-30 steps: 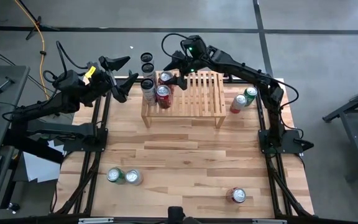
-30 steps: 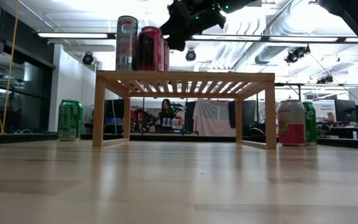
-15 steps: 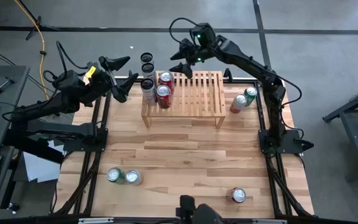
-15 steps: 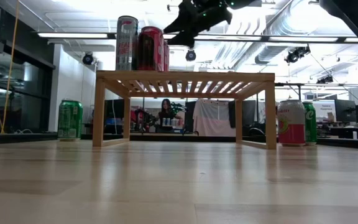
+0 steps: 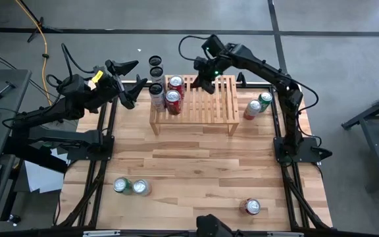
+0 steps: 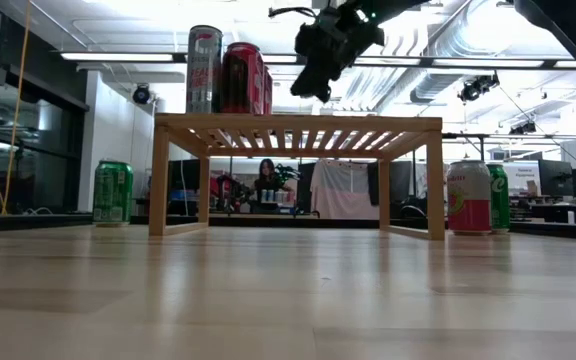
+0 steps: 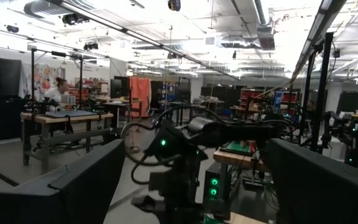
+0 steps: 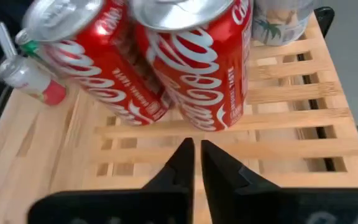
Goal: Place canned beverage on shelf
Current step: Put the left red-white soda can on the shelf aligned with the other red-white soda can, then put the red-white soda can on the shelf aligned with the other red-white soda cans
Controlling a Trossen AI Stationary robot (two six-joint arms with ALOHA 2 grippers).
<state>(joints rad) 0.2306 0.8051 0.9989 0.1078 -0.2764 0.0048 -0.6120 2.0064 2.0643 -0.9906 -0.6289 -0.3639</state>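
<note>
Two red cola cans [image 5: 174, 92] stand upright, just beside each other, at the left end of the low light-wood slatted shelf [image 5: 210, 104], with a tall silver can [image 5: 156, 95] next to them at that end's edge. In the low view all three rise above the shelf top [image 6: 298, 122]. The right wrist view shows the nearer red can [image 8: 201, 59] close ahead of the right gripper [image 8: 196, 163], whose dark fingers [image 8: 180, 163] are pressed almost together and hold nothing. From above, the right gripper [image 5: 201, 82] hovers over the shelf's back part, just beside the red pair.

The risk, as I judge it, lies in that closeness — a sideways sweep or a low turn of the wrist could clip the nearer red can, tip it into its neighbour and send the silver one off the shelf's edge. The slats give narrow footing, so a nudged can may rock rather than slide.

More cans remain on the wooden table [image 5: 196, 171]: a pink and a green one [image 5: 258, 104] just to the right of the shelf, three near the front edge. The left gripper [image 5: 125, 82] waits off the table's left corner; its fingers are spread wide and empty.
</note>
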